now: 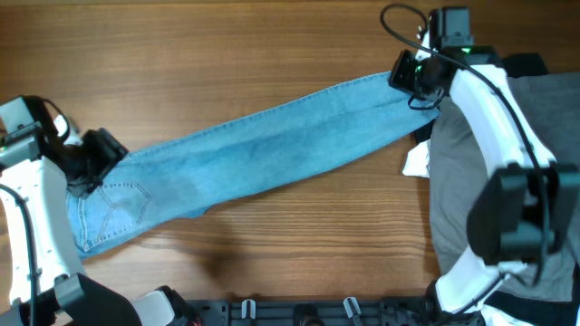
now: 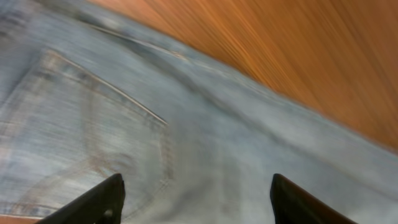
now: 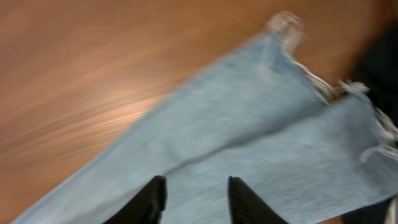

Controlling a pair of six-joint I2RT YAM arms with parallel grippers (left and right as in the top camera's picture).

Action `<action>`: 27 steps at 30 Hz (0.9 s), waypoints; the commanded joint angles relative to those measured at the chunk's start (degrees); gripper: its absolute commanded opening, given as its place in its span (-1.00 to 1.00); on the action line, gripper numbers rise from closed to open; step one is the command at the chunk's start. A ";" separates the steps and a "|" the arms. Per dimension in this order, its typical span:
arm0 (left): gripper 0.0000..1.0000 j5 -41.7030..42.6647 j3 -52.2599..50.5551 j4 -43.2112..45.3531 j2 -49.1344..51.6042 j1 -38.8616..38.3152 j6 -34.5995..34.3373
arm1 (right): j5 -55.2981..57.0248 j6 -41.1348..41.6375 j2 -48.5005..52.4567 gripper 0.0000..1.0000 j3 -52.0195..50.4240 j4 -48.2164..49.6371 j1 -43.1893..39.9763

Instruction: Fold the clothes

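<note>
Light-blue denim jeans [image 1: 263, 145] lie stretched diagonally across the wooden table, waist and stitched back pocket [image 1: 118, 201] at the lower left, frayed hems at the upper right. My left gripper [image 1: 91, 163] is open just above the waist end; the left wrist view shows the pocket [image 2: 93, 130] between and ahead of its fingers [image 2: 196, 196]. My right gripper [image 1: 419, 83] is open over the hem end; the right wrist view shows both leg ends with frayed hems [image 3: 329, 93] ahead of its fingers [image 3: 196, 193].
A pile of grey trousers [image 1: 462, 181] with a white piece [image 1: 417, 163] and black cloth [image 1: 526, 65] lies at the right edge, under the right arm. Bare wood lies above and below the jeans.
</note>
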 commanded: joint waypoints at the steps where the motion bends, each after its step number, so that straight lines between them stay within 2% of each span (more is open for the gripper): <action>1: 0.68 -6.84 -0.57 7.32 3.19 9.46 -6.32 | -12.20 -7.37 -6.69 0.00 0.15 -0.85 0.26; 2: 0.72 -6.78 -0.57 9.84 4.22 13.84 -5.75 | -14.64 -8.57 -7.39 0.04 0.15 -2.01 0.26; 4: 0.68 -2.97 -0.57 14.32 5.84 20.11 1.75 | -16.68 -10.23 -7.43 0.08 0.15 -5.75 0.26; 5: 0.45 -0.85 -0.57 16.83 7.32 23.82 9.40 | -16.61 -12.04 -7.26 0.09 -0.02 -7.82 0.35; 10: 0.50 -1.44 -0.57 22.47 16.17 28.24 13.49 | -15.87 -12.31 -7.15 0.14 -0.44 -7.82 2.08; 12: 0.43 3.69 -0.57 23.21 20.24 28.11 16.55 | -13.40 -12.13 -7.15 0.15 -0.44 -7.85 2.49; 13: 0.31 9.49 -0.57 23.61 22.86 28.11 19.28 | -13.16 -12.17 -7.15 0.15 -0.44 -7.91 2.51; 14: 0.16 11.30 -0.57 23.74 24.11 28.11 20.68 | -13.18 -12.13 -7.15 0.15 -0.44 -7.91 2.51; 15: -0.20 11.26 -0.57 23.80 24.50 28.13 20.70 | -13.18 -12.11 -7.15 0.15 -0.44 -7.91 2.51; 16: -0.80 11.72 -0.17 23.76 24.26 28.13 20.48 | -13.16 -12.09 -7.15 0.15 -0.44 -7.91 2.54; 17: -0.92 13.16 0.72 23.34 23.71 28.13 20.50 | -13.18 -12.09 -7.15 0.15 -0.44 -7.89 2.54; 21: -0.92 15.43 11.74 21.18 19.47 28.24 15.06 | -13.16 -12.07 -7.15 0.16 -0.44 -7.74 2.54; 24: -0.92 17.16 19.02 18.91 17.97 28.24 14.69 | -13.16 -11.58 -7.15 0.17 -0.44 -7.43 2.54; 25: -0.92 15.78 19.67 17.59 17.90 28.24 14.67 | -12.96 -10.49 -7.15 0.18 -0.44 -7.17 2.54; 27: -0.92 4.28 19.43 13.31 18.01 28.24 14.64 | -12.87 -10.54 -7.06 0.24 -0.44 -6.93 2.54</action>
